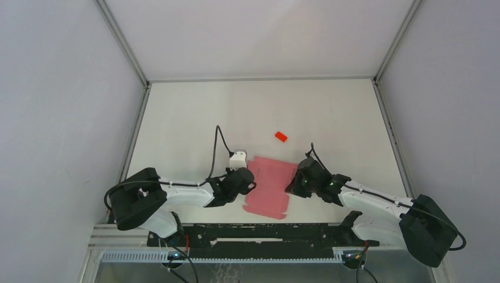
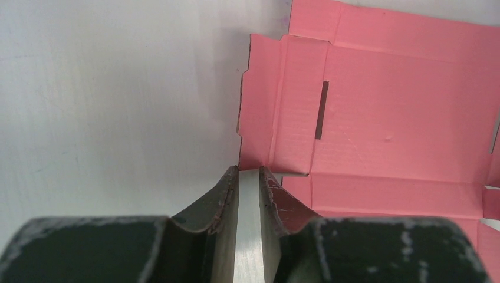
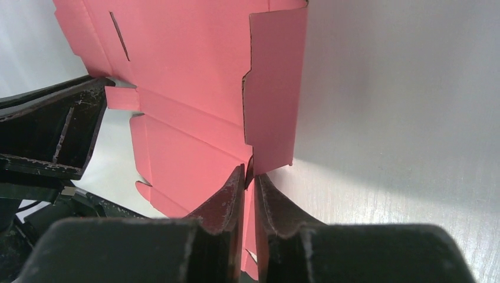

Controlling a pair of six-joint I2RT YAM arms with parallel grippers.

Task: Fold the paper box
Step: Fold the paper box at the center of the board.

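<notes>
The paper box, a pink creased sheet with flaps and slots, lies mostly flat on the white table between my two grippers. My left gripper stands at its left edge. In the left wrist view the left gripper has its jaws a narrow gap apart, tips at the near corner of a side flap of the paper box, and only bare table shows between them. My right gripper pinches the lower edge of a flap of the paper box that stands raised off the table.
A tiny red block lies on the table beyond the sheet. Grey enclosure walls stand to the left, right and back. A black rail runs along the near edge. The left arm's fingers show at the left of the right wrist view.
</notes>
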